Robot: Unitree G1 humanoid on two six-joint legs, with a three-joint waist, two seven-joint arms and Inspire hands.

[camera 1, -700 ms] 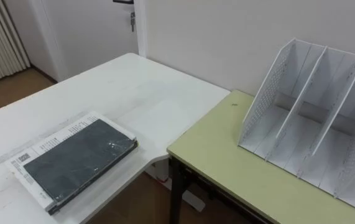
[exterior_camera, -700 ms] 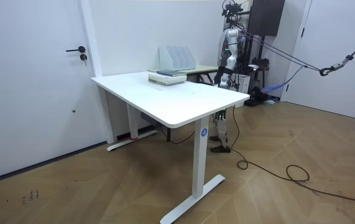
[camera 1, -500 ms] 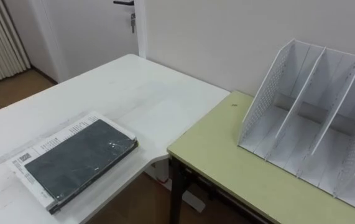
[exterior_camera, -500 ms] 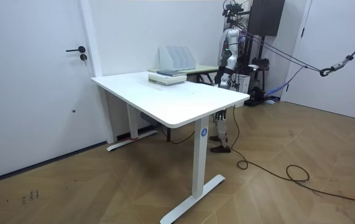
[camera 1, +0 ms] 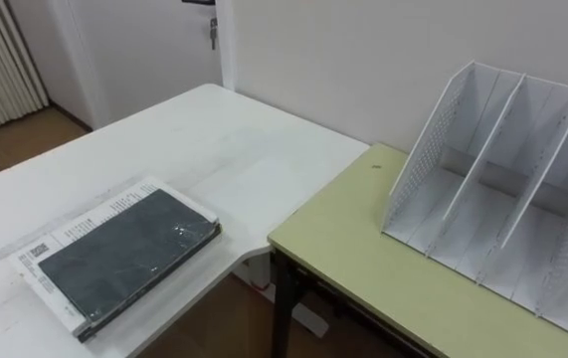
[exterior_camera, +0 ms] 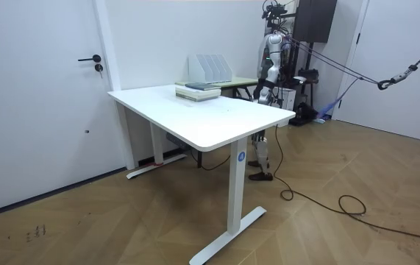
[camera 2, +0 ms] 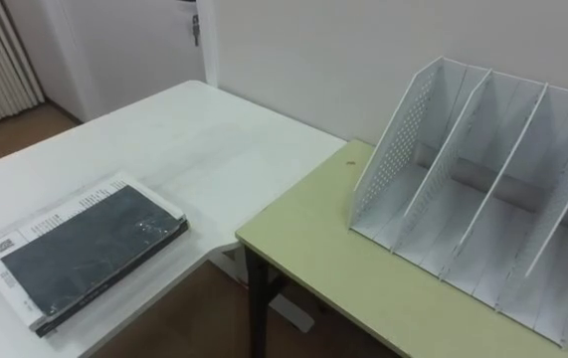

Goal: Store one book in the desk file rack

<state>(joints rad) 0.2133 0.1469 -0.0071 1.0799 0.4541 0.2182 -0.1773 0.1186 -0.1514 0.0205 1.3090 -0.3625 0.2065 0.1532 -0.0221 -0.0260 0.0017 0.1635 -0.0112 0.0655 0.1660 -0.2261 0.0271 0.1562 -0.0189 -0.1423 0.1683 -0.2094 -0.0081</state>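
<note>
On the white table (camera 1: pixel 214 139), toward the lower left of the left eye view, the book (camera 1: pixel 124 254) lies flat with its dark, glossy cover up. It rests on a white printed layer that juts out along its left and far edges (a second book or a loose sheet, I cannot tell which). Its near corner sits close to the table's curved edge. Just beside the table on the right stands a green desk (camera 1: pixel 363 268). On the desk's far right the rack (camera 1: pixel 492 189) stands upright, white, with a perforated side wall and slanted dividers whose slots open toward the robot. Book and rack are well apart, on different surfaces. Behind the table are a door (camera 1: pixel 144 45) and, at the far left, a curtain (camera 1: pixel 0 55). From the room view, the robot stands upright at the table's far end, beside the desk, with the book on the table to the room view's left of it and the rack behind the book near the wall. Its left hand (exterior_camera: pixel 262 90) hangs low at about table-top height, apart from the book (too small to say whether it is open or closed). Across the right eye view, the book lies at lower left on the table and the rack stands at right on the desk, the two not touching.
</note>
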